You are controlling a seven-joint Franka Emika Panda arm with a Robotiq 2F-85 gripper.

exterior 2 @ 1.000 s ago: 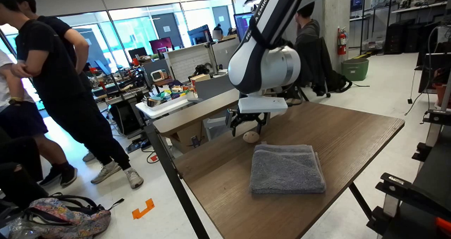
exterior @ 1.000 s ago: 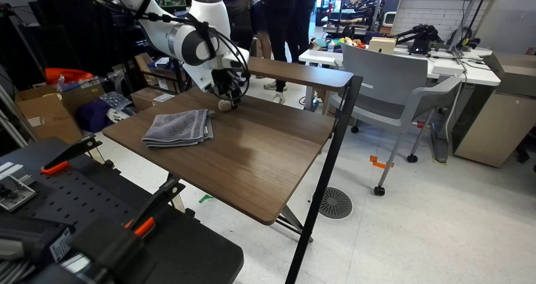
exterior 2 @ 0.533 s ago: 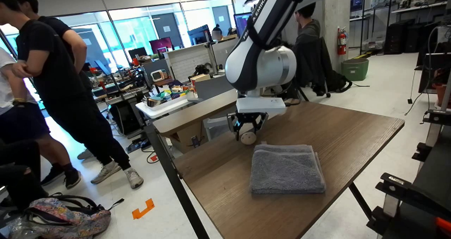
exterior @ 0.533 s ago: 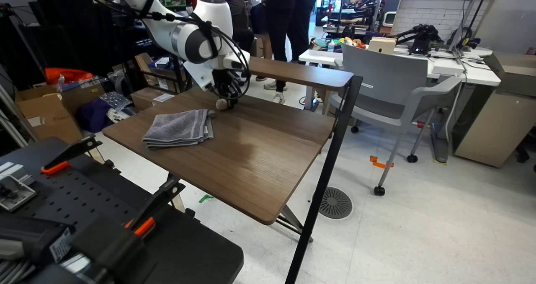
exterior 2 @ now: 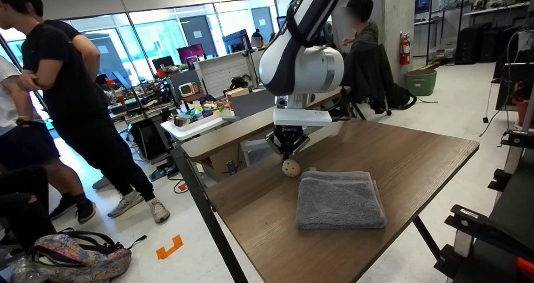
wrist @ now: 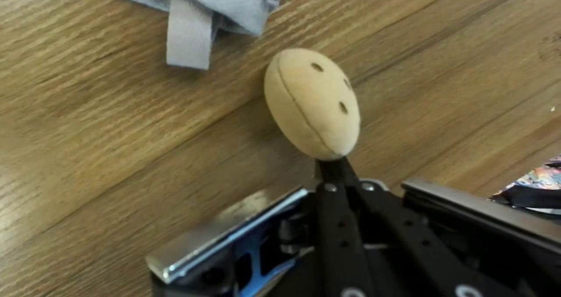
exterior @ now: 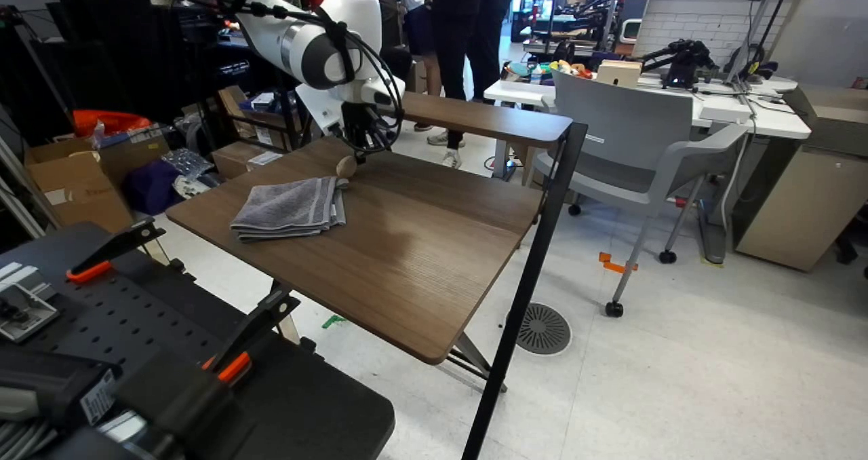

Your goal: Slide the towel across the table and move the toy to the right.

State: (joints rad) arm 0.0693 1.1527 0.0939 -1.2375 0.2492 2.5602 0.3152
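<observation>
Brown wood grain spreads across the tabletop [exterior 2: 417, 162], smooth, with a soft sheen, and beyond the toy lies the towel [exterior 2: 340, 201]: grey, looped and fuzzy on top, folded into a rumpled square, a pale fabric tag [wrist: 189, 36] poking from one corner. Closer in, near that corner but apart, there's the toy [wrist: 312, 105], tan and egg-shaped, a seam curving round it, a few dark spots on its skin; plush, I'd guess, a bit springy, and very ready to roll! Right behind it, the gripper [wrist: 334, 167], fingers pressed flat together, nothing visible between them, so no hold on the toy; whether the tips brush it, I can't say. If a grasp is the aim, I'd lift a touch, spread wide, centre over the toy, then come down with a finger either side of its narrower waist, low to the wood, and squeeze slowly, because nipping only the rounded end would likely shoot it out. If it's a push, those tips want to be low and square behind the middle, slow, steady, or it may swerve into the towel, and that soft edge could bunch. Further off, the grey plastic chair [exterior: 624, 121] with its smooth curved back, then the white desk [exterior: 780, 122], flat-topped and cluttered with gear.
</observation>
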